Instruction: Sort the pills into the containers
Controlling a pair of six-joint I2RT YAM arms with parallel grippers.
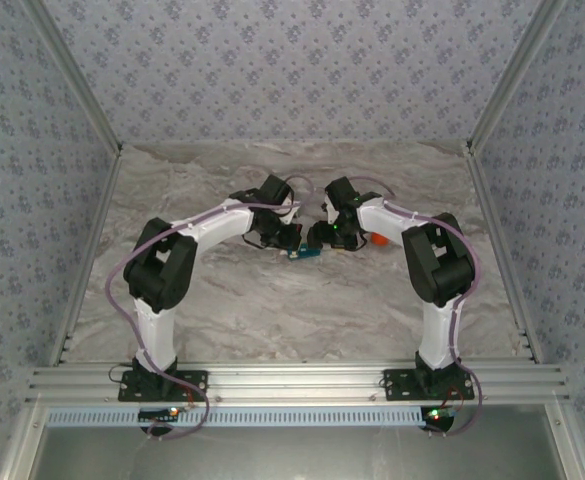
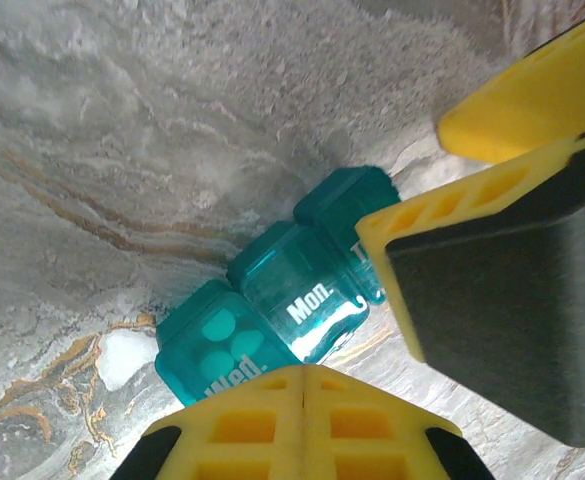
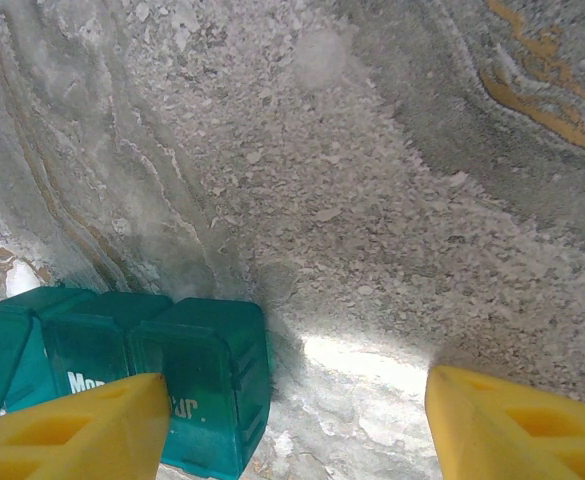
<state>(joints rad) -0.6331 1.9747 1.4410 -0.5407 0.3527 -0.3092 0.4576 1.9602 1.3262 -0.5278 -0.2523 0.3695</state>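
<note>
The containers (image 2: 292,275) are a teal box with a row of small lidded compartments, lying on the marble table (image 1: 272,300); two lids read "Wed." and "Mon.". Three pale round pills (image 2: 219,342) show through the "Wed." lid. My left gripper (image 2: 304,370) is shut, its yellow tips together at the near edge of the "Wed." compartment; whether they touch it I cannot tell. My right gripper (image 3: 297,385) stands open at the box's other end (image 3: 207,385), its left finger (image 3: 82,430) over the last compartment and its right finger (image 3: 512,425) out above bare table. From above, both grippers meet over the box (image 1: 303,252).
An orange object (image 1: 379,240) lies just right of the right gripper (image 1: 324,238). Metal posts and patterned walls close in the table on the left, right and back. Open marble lies in front of the box, between the two arm bases.
</note>
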